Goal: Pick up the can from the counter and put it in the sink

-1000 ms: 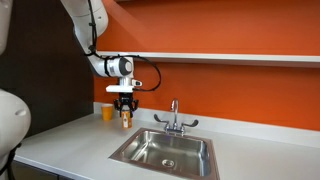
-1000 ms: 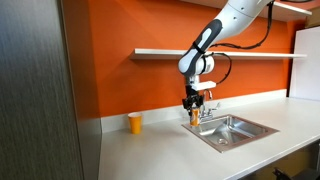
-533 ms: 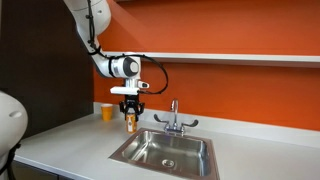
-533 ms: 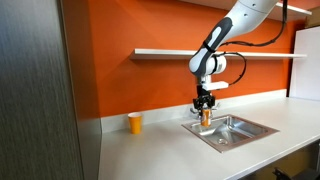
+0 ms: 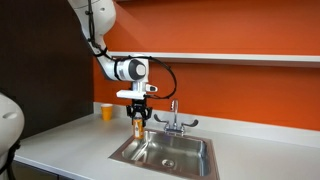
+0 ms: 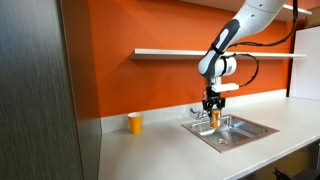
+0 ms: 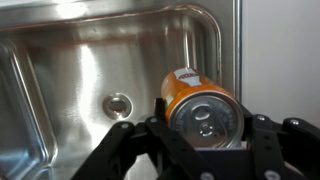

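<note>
The long, light grey table [image 5: 65,148] carries a rectangular stainless-steel sink [image 5: 190,148]. Over one end of the basin hangs the black claw [image 5: 139,124], its fingers closed around a small orange-brown cylindrical can [image 5: 139,130], which is upright and clear of the table. The pick-up looks done. What remains, I reckon, is lowering the can into the basin and letting go.

no text legible, can [image 7: 200,105] label blurred
</note>
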Available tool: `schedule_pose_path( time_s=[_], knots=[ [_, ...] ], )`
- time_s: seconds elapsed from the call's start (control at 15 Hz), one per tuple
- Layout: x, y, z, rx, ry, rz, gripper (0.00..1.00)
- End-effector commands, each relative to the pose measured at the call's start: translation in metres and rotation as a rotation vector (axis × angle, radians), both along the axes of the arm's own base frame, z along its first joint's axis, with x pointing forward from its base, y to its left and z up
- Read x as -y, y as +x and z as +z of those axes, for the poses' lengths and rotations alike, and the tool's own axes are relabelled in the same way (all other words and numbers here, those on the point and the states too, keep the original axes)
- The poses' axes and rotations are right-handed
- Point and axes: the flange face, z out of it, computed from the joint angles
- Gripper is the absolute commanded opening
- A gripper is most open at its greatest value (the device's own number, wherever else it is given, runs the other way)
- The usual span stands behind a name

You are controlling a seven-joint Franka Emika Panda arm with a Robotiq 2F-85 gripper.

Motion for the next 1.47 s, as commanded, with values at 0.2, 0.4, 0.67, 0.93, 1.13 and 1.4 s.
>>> schedule_pose_path(
  time_s=[0.2,0.4,0.67,0.93,1.13,1.4],
  knots=[
    [0.027,-0.002,-0.008,0.054,-0.004,-0.068,0.38],
    [0.041,0.002,-0.023,0.053,-0.008,-0.089,0.38],
    [0.053,0.006,-0.046,0.051,-0.008,-0.117,0.38],
    [0.057,0.011,-0.062,0.045,-0.005,-0.131,0.38],
    [0.058,0.016,-0.070,0.040,-0.003,-0.134,0.38],
    [0.059,0.021,-0.080,0.033,0.003,-0.139,0.38]
  ],
)
